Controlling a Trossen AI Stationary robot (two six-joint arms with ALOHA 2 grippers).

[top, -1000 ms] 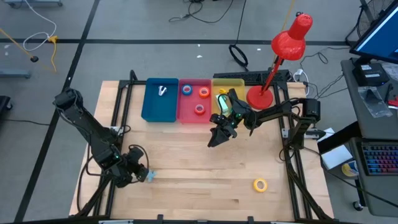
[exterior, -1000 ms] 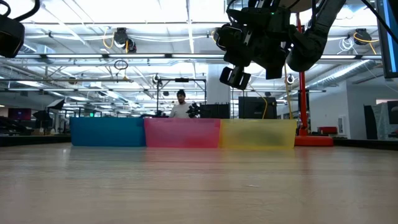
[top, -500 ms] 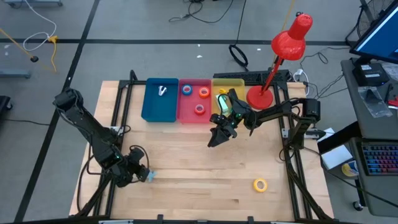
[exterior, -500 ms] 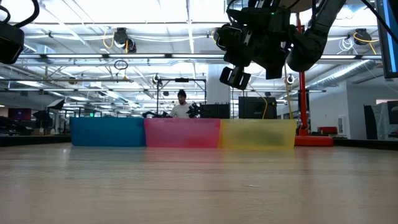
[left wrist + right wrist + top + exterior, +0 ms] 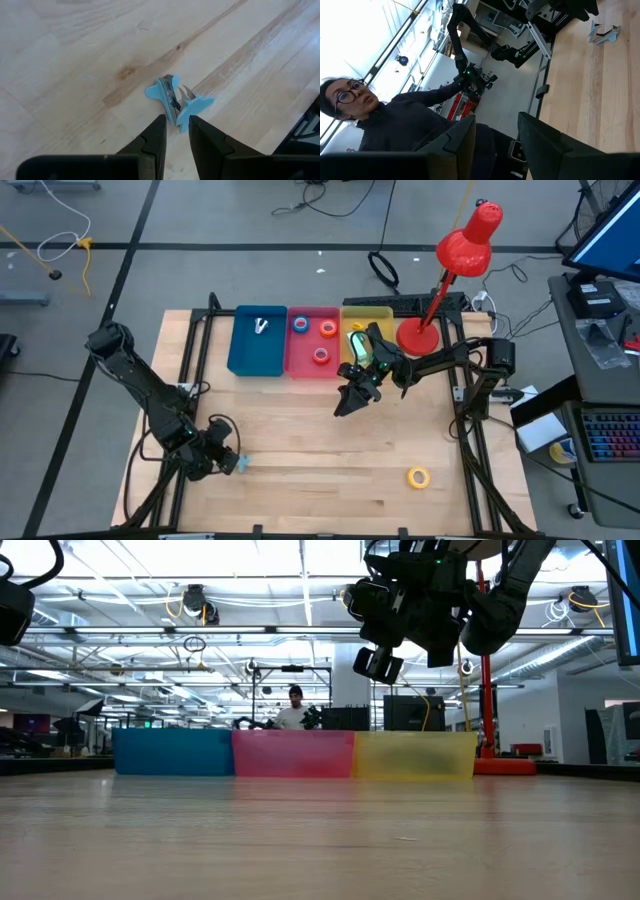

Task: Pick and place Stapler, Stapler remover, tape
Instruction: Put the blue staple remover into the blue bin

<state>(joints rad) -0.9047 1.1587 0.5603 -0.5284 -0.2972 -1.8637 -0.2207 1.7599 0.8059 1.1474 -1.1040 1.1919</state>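
Observation:
My left gripper [image 5: 232,464] stands at the table's near left, part open and empty above and just short of the light-blue stapler remover [image 5: 177,102]. My right gripper [image 5: 345,404] hangs open and empty above the table's middle, in front of the bins; it is also in the low view [image 5: 380,662]. Blue [image 5: 300,324], orange [image 5: 328,329] and red [image 5: 320,356] tape rolls lie in the pink bin [image 5: 312,370]. A yellow tape roll [image 5: 418,477] lies flat on the wood at the near right. A small silvery thing [image 5: 261,326] lies in the blue bin and a green thing [image 5: 357,340] in the yellow bin; whether either is the stapler, I cannot tell. My left gripper holds nothing; the stapler remover lies on the wood just beyond its parted fingertips [image 5: 157,132]. The fingers slant down from the table's near left. The remover's wings and metal claws are in view beyond the fingertips.
The blue bin [image 5: 240,355], pink bin and yellow bin [image 5: 380,312] stand in a row at the far edge. A red desk lamp [image 5: 466,242] rises at the far right. A person [image 5: 395,120] is beyond the table. Bare wood lies between the arms.

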